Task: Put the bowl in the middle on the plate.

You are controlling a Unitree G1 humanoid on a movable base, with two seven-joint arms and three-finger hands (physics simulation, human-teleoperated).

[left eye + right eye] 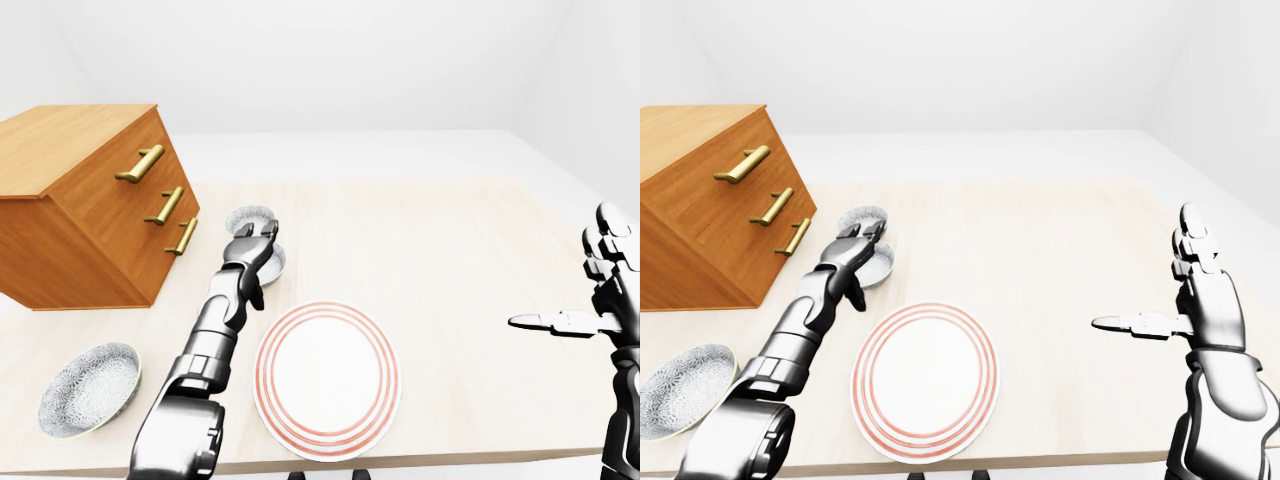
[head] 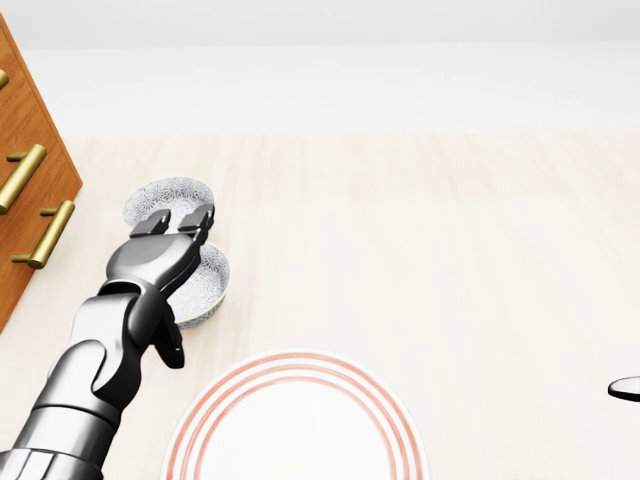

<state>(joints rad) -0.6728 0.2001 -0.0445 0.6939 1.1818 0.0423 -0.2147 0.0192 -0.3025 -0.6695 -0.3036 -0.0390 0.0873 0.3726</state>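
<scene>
Risk: your left hand (image 2: 185, 225) hangs above two bowls standing close together, so closing could catch the far bowl (image 2: 165, 195) or tip the middle bowl (image 2: 205, 285) by its rim. The middle bowl sits on the table (image 2: 450, 260), just up-left of the plate (image 1: 328, 378). Left arm extended, fingers wide open, holding nothing. Right hand (image 1: 1185, 300) spread wide, idle, well apart.

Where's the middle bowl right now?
In the head view the middle bowl sits left of centre, under the left hand, between the far bowl above it and the plate below.
</scene>
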